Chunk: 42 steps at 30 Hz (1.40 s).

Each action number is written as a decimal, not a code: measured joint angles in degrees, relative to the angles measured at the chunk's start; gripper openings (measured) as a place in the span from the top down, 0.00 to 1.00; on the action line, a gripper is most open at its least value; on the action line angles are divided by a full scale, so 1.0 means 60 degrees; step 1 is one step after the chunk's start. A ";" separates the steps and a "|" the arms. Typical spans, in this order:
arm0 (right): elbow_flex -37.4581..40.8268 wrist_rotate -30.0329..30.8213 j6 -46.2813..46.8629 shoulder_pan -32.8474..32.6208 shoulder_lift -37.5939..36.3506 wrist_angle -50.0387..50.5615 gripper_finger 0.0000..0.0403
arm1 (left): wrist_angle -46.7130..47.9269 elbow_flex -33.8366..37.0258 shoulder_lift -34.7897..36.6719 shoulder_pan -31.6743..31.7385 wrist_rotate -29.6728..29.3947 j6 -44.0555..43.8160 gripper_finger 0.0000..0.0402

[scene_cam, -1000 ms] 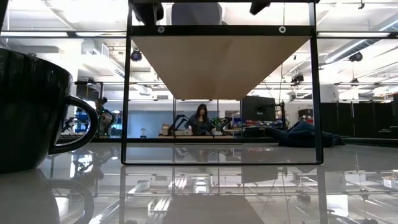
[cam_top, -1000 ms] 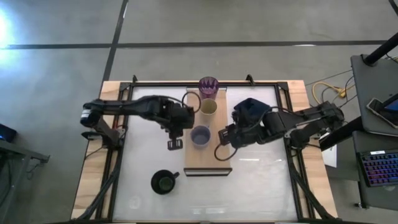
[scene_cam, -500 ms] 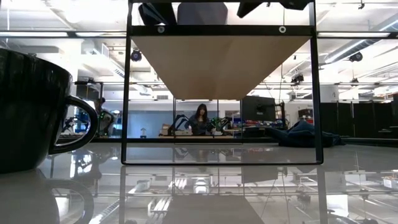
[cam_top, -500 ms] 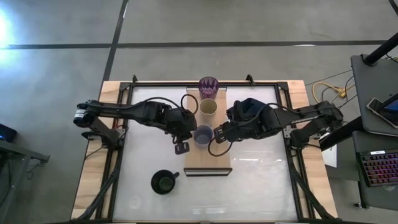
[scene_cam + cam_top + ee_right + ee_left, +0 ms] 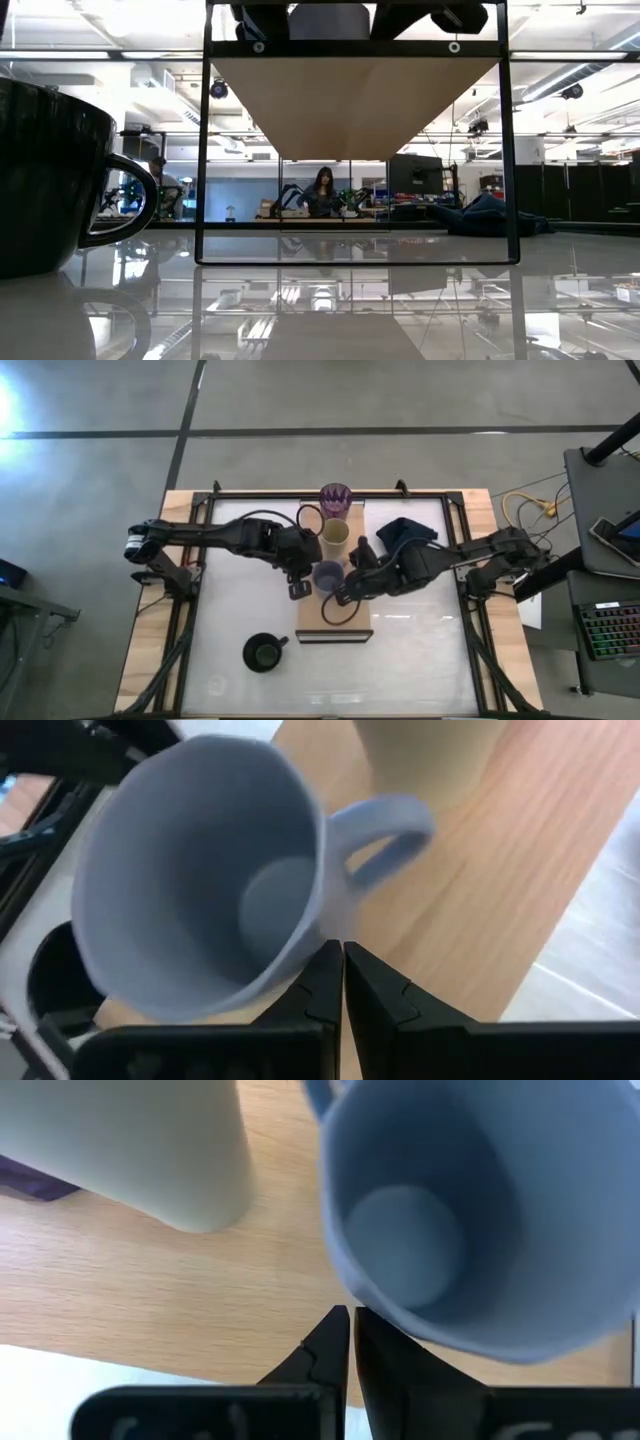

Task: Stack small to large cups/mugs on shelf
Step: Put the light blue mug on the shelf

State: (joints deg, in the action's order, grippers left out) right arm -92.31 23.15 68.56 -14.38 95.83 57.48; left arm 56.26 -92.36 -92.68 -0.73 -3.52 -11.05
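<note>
We see the left pincer (image 5: 299, 588) clenched empty, just left of the lavender-blue handled ceramic mug (image 5: 328, 575). That mug stands upright mid-way along the long light-wood shelf board (image 5: 335, 623), handle toward the small beige cup (image 5: 334, 536). The right pincer (image 5: 345, 596) is also clenched empty, just right of the mug; both look equally near. The white surface (image 5: 420, 650) carries the wide black handled mug (image 5: 262, 652) front-left. A person sits far back in the room.

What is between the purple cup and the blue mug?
The beige cup stands between the purple tumbler and the lavender-blue mug, all in a row on the wooden shelf. The high view shows it.
</note>
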 joint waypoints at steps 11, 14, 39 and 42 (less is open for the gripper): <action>0.0000 -0.0090 0.0173 -0.0432 -0.0211 -0.0498 0.98 | -0.0698 0.0058 0.0000 0.0138 -0.0079 0.0467 0.98; 0.0000 -0.0070 0.0306 -0.0609 -0.0211 -0.0496 0.98 | -0.0845 0.0062 0.0000 0.0134 -0.0124 0.0515 0.98; -0.0004 0.0166 0.0379 -0.0788 -0.0404 -0.0052 0.98 | 0.0451 0.0066 0.0608 -0.0473 -0.0429 -0.0613 0.98; -0.0004 0.0340 0.0316 -0.0786 -0.0401 -0.0052 0.98 | 0.0194 0.0069 0.0605 -0.0619 -0.0417 -0.0620 0.98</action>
State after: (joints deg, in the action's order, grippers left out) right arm -92.33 25.18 70.46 -19.10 93.43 57.17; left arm 57.42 -91.94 -89.06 -4.44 -6.02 -14.77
